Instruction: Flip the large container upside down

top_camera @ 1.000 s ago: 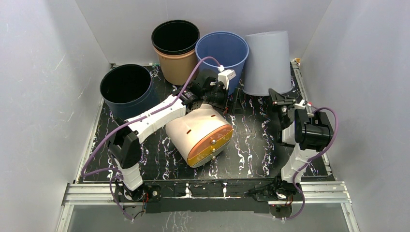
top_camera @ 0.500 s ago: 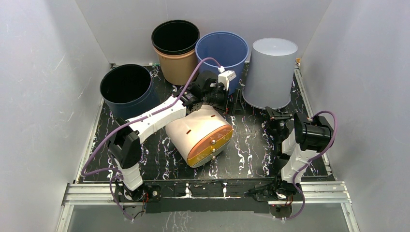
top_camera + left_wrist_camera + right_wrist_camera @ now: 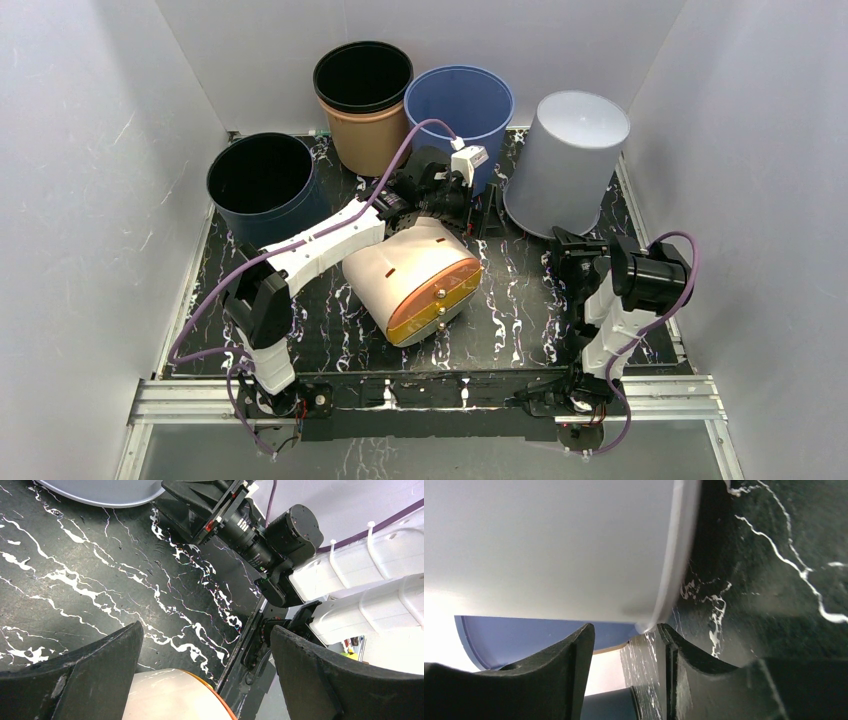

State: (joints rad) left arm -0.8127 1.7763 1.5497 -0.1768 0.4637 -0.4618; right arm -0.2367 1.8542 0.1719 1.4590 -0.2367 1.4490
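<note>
The large grey container (image 3: pixel 570 165) stands bottom up at the back right and tilts toward the right wall. My right gripper (image 3: pixel 562 243) is open and empty, just in front of the container's rim. In the right wrist view the grey wall (image 3: pixel 549 545) fills the top, and the gripper (image 3: pixel 624 665) is apart from the rim. A cream container with an orange rim (image 3: pixel 415 280) lies on its side mid-mat. My left gripper (image 3: pixel 205 670) is open above its back end, and the cream wall (image 3: pixel 170 695) shows between the jaws.
A dark navy bin (image 3: pixel 262 185) stands at the left. A tan bin with a black rim (image 3: pixel 362 100) and a blue bin (image 3: pixel 460 110) stand upright at the back. White walls enclose the black marbled mat (image 3: pixel 510 300) on three sides.
The grey container has gone from being held at its rim to resting bottom up, now leaning right. My right gripper has let go and drawn back toward me. The left arm has not moved.
</note>
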